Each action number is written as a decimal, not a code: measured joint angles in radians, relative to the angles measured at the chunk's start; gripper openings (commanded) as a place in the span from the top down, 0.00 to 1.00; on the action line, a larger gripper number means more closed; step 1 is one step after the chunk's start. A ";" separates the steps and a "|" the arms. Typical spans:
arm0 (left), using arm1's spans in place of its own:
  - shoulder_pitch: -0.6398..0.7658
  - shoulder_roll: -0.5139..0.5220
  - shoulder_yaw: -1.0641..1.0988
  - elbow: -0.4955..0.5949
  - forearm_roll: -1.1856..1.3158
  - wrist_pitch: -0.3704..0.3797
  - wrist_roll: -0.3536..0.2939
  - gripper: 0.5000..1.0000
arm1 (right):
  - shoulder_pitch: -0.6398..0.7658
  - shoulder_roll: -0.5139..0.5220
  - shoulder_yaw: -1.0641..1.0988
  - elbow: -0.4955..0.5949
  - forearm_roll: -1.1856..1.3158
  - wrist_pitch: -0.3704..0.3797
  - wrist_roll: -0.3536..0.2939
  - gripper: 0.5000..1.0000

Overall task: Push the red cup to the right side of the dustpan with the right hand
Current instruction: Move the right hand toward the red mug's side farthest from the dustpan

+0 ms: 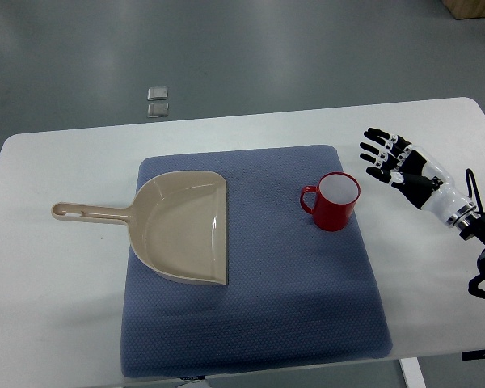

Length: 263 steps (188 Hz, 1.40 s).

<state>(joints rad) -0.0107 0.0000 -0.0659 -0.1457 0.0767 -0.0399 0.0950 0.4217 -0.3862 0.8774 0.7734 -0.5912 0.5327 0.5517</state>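
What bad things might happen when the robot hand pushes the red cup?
The red cup stands upright, so a push high on its rim might tip it over. The right hand is open and apart from the cup; a glancing touch could spin it by its handle. The blue mat might bunch up or drag.

A glossy red cup with a white inside (333, 202) stands upright on the blue-grey mat, in its right half and nearer the far edge, its loop handle pointing left. A beige plastic dustpan (182, 227) lies flat on the mat's left half, open mouth facing right, its long slotted handle reaching left past the mat's edge onto the white table. The two are apart.
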 measured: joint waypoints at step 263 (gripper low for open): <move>0.000 0.000 0.000 0.000 0.000 0.000 0.000 0.00 | -0.015 0.019 -0.017 0.004 -0.231 -0.017 0.059 0.16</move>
<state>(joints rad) -0.0107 0.0000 -0.0660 -0.1457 0.0767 -0.0399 0.0951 0.4065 -0.3673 0.8603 0.7778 -0.8220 0.5156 0.6109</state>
